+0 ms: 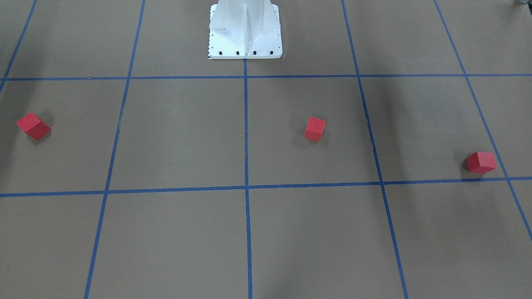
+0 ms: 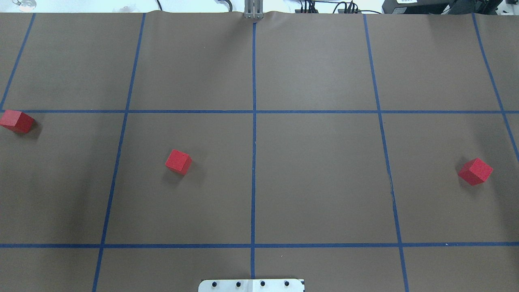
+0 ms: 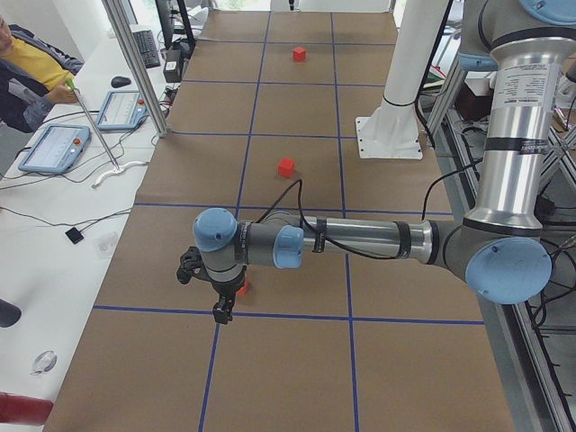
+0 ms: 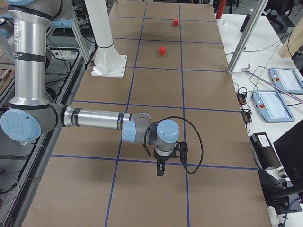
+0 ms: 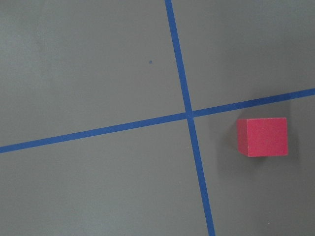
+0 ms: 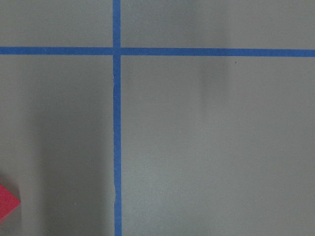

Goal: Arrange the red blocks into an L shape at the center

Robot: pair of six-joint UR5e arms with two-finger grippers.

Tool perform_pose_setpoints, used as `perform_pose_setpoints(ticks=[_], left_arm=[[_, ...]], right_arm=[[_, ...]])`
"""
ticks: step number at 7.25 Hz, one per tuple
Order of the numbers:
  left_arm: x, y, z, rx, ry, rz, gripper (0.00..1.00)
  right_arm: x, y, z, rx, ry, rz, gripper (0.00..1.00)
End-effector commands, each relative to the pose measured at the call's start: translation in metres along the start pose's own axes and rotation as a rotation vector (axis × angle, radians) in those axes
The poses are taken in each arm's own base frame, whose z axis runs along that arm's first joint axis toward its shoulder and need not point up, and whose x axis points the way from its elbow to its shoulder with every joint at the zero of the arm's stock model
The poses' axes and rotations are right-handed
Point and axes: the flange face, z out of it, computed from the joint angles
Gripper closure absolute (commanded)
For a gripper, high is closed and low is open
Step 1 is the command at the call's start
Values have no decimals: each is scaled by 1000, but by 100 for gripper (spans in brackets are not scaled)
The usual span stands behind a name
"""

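Stage: we judge no L is begun. The three red blocks lie well apart on the desk (image 2: 324, 61).
Left block (image 2: 16, 121): at the left edge of the overhead view, just under a line of the blue tape grid (image 2: 254, 81).
Middle block (image 2: 178, 162): left of middle in the overhead view and nearest the center (image 2: 267, 178). It is turned a little against the grid.
Right block (image 2: 475, 171): far right, sitting cornerwise.
Left hand (image 3: 220, 310): hangs over the left block in the left side view. It is open.
Right hand (image 4: 161, 170): low in the right side view, and also open. Its wrist camera shows only a red corner at the lower left edge.
Look: matte red cubes with plain faces and crisp edges, all alike.
Doing it well: we would turn the wrist so the jaws meet two flat sides, not corners. The block sits right of middle in the left wrist view, so we would centre over it and come straight down. Then we would carry it to the center and set it flush.
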Motion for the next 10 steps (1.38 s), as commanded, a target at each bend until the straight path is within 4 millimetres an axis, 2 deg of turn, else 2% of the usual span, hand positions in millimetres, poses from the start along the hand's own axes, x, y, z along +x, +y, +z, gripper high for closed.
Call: perform_pose_setpoints(ticks=[1, 4, 5, 7, 8, 9, 10], left_arm=[[2, -1, -1, 2, 2, 2, 0], [4, -2, -5, 10, -1, 8, 0], [7, -4, -7, 26, -3, 21, 0], [12, -12, -14, 99, -15, 80, 0], [13, -15, -16, 151, -28, 126, 0], [22, -28, -28, 224, -39, 192, 0], [30, -42, -39, 258, -35, 223, 0]], right_arm=[[-1, -1, -1, 2, 1, -2, 0], [-19, -8, -21, 45, -5, -36, 0], [-38, -15, -44, 105, 0, -82, 0], [-50, -27, -54, 232, 6, -201, 0], [-47, -22, -50, 293, 2, -255, 0], [-42, -19, -42, 305, -19, -275, 0], [-48, -18, -39, 303, -101, -293, 0]])
